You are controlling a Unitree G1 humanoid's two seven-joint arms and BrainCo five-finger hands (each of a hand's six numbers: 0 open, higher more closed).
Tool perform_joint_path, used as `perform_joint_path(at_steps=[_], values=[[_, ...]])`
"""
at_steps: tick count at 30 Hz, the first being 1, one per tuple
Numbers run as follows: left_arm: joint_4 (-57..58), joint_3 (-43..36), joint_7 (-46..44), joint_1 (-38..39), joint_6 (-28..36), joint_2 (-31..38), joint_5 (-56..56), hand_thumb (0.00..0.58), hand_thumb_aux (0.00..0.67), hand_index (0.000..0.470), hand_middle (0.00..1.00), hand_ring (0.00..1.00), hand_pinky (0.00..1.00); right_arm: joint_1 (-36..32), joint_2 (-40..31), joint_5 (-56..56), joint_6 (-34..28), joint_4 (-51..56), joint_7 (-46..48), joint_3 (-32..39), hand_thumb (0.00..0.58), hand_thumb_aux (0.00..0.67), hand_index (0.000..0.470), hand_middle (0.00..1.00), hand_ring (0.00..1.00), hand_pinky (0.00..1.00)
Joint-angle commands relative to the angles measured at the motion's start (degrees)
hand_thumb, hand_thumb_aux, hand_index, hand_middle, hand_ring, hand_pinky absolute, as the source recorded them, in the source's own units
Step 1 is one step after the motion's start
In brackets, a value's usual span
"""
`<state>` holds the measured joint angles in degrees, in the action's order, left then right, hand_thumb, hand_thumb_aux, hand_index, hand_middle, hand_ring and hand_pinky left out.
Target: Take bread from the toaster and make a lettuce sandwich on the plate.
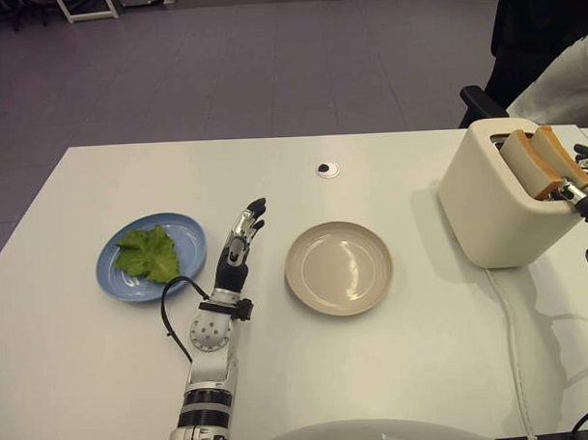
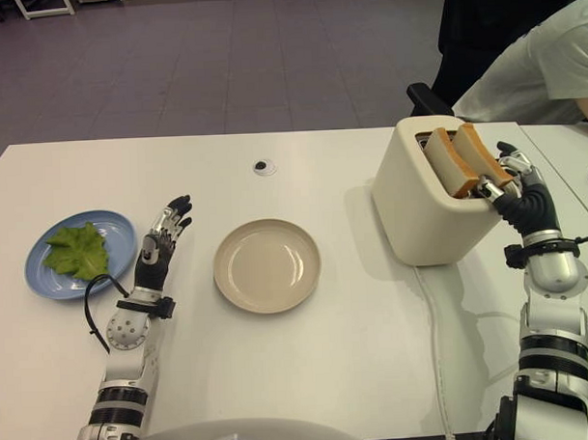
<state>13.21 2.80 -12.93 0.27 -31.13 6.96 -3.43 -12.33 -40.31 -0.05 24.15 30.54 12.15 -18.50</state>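
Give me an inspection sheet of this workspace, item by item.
Surface: white table.
Job's things: toaster at right, two slices of bread standing in it; beige plate empty, centre; lettuce on blue plate, left.
Clutter: small round black-and-white disc, far middle.
Hands: left hand open between the plates; right hand open at the rightmost slice.
Cables: white cord from toaster; black cable at left wrist.
Surroundings: tiled floor.

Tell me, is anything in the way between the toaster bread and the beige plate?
Nothing visible. The right hand is at the bread in the toaster, and only table lies between it and the plate.
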Motion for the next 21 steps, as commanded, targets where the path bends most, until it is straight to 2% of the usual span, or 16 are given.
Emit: perform_joint_path(at_steps=[1,9,16,21], values=[[-0.3,-0.3,0.0,0.6,0.9,-0.2,-0.4,0.000,0.000,0.000,0.00,0.00,0.00,-0.1,-0.2,0.2,0.9,0.0,0.2,0.0,0.580,0.670,0.470,0.00,0.00,0.00],[0.0,-0.3,-0.2,0.1,1.0,-0.1,-0.5,0.000,0.000,0.000,0.00,0.00,0.00,0.2,0.0,0.8,1.7,-3.0,-1.0,-1.0,0.580,0.670,0.470,0.00,0.00,0.00],[0.2,-0.3,-0.3,-0.3,1.2,-0.2,-0.5,0.000,0.000,0.000,0.00,0.00,0.00,2.2,0.9,2.3,2.5,-18.7,-3.2,-4.5,0.580,0.670,0.470,0.00,0.00,0.00],[0.6,-0.5,-0.4,-0.7,1.1,-0.3,-0.6,0.000,0.000,0.000,0.00,0.00,0.00,4.1,2.4,0.6,3.8,-26.1,0.4,0.8,0.580,0.670,0.470,0.00,0.00,0.00]])
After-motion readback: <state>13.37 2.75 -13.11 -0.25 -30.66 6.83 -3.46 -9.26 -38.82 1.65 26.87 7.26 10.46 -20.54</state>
